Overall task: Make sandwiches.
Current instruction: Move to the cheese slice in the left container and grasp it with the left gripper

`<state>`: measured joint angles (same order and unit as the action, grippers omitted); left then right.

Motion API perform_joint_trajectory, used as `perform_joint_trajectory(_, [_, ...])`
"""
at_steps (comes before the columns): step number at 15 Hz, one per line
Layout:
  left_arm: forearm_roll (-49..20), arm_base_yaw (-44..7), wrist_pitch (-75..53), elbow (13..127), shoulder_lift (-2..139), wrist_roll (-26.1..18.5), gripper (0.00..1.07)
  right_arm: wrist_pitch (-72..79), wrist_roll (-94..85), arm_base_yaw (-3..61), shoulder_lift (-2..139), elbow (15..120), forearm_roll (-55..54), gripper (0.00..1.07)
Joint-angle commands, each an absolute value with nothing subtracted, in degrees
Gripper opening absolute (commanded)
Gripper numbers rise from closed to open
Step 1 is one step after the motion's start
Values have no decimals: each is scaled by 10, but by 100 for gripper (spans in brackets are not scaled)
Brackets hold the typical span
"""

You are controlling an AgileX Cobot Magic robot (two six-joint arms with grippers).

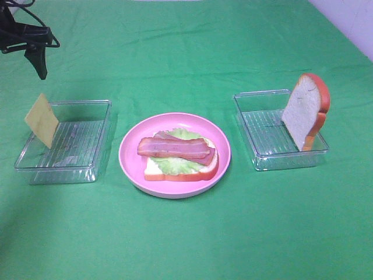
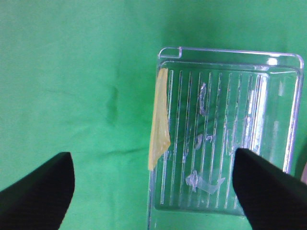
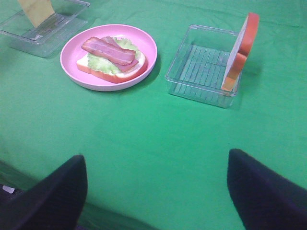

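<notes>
The left tray (image 1: 58, 175) looks clear, glossy, ribbed plastic; the tablecloth (image 1: 186, 245) matt green cloth; the plate (image 1: 131, 157) smooth.

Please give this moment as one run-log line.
plate: bread, lettuce, bacon stacked | cheese slice: leaning on left tray | second bread slice: upright in right tray | left gripper: open, empty | right gripper: open, empty

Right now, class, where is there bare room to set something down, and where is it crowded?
Free: the wide cloth strip in front of the left tray, pink plate and right tray, and the cloth behind the plate. Tray floors are mostly bare beside the cheese and bread slice. Crowded: the narrow gap between left tray and plate.
</notes>
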<state>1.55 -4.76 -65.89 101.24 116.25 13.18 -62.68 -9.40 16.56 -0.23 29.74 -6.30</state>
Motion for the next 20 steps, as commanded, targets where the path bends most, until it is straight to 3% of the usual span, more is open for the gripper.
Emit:
perform_joint_trajectory(1, [13,-50,-660,1015,1184,138,83,-622,-99,165,-16,296,-66,74])
perform_joint_trajectory(6, [8,-50,-659,1015,1226,143,75,-622,-99,165,-16,296,-66,74])
perform_joint_trajectory(12, [4,-50,-634,1015,1235,139,74,-622,-99,165,-16,296,-66,74])
perform_joint_trajectory(15, [-9,-50,-634,1015,1239,139,63,-622,-99,165,-16,296,-66,74])
perform_joint_trajectory(20, [-13,-50,-647,1015,1254,135,62,-622,-99,165,-16,296,-66,74])
